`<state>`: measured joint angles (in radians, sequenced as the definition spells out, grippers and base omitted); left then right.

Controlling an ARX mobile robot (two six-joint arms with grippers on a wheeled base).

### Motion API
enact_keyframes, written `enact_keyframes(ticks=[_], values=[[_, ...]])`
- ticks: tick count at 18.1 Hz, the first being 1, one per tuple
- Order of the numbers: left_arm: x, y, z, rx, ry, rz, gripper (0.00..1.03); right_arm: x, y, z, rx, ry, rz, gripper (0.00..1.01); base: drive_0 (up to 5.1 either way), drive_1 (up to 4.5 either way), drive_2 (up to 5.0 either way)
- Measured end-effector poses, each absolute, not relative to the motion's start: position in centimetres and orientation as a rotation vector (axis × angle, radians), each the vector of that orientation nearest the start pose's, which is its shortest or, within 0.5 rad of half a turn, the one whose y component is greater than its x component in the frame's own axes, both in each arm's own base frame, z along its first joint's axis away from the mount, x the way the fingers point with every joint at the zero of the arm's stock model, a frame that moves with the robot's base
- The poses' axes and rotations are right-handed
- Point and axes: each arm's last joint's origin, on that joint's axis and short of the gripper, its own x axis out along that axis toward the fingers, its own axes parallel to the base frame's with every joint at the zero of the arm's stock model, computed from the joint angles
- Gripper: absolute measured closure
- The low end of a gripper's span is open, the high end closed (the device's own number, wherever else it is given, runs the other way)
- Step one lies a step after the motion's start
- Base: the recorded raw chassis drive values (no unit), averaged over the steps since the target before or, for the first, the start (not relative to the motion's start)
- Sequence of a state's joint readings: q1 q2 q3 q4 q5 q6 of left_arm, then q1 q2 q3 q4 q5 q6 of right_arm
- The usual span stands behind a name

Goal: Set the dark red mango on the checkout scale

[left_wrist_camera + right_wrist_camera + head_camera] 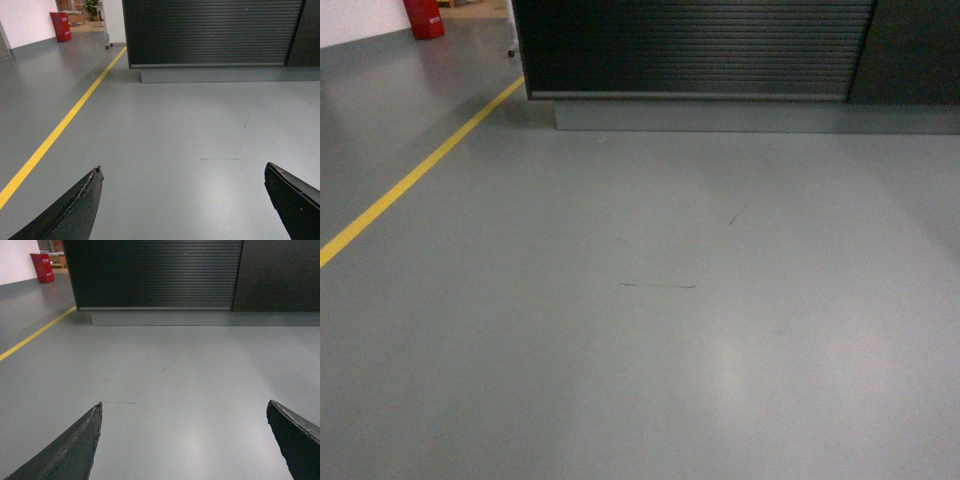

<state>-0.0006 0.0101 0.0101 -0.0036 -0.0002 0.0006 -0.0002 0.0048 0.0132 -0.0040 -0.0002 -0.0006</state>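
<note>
Nearest the lens in the left wrist view, two dark fingers [75, 210] of the left tool [185, 205] poke up from the bottom edge, spread wide apart with nothing but bare floor between them. Same story in the right wrist view: the right tool [185, 445] stands wide open, its black fingertips [75, 447] at seven and five o'clock of the frame, gripping nothing.

Beneath both lies the grey floor [640, 350], smooth and faintly glossy, with a thin dark scuff [658, 286] near the centre of the head view and a shorter one [736, 216] up toward one o'clock from it.

A yellow line [415, 175] runs across the floor from nine o'clock up toward eleven, heading for the corner of the desk.

At twelve o'clock stands the checkout [695, 45], nearly black, its front ribbed with horizontal slats, sitting on a grey plinth [750, 117]. A plain dark panel [910, 50] adjoins it at the right. Only its lower front shows; the top is out of every frame.

Far off at eleven o'clock, a red container [424, 17] stands against a white wall [360, 18].

The dark red mango and the scale appear in none of the three views, so I cannot tell where they are.
</note>
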Motion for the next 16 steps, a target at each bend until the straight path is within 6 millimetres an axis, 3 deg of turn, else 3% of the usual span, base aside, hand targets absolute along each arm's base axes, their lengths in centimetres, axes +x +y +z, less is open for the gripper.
enact_keyframes(ticks=[12, 16], values=[[9.77, -0.01, 16.59, 0.001, 0.003, 0.000, 0.05, 9.72, 0.00, 16.73, -0.001, -0.005, 0.000, 0.03, 0.0, 0.00, 0.0], [9.77, -0.01, 16.59, 0.001, 0.003, 0.000, 0.05, 9.72, 0.00, 16.73, -0.001, -0.005, 0.000, 0.03, 0.0, 2.30, -2.4]])
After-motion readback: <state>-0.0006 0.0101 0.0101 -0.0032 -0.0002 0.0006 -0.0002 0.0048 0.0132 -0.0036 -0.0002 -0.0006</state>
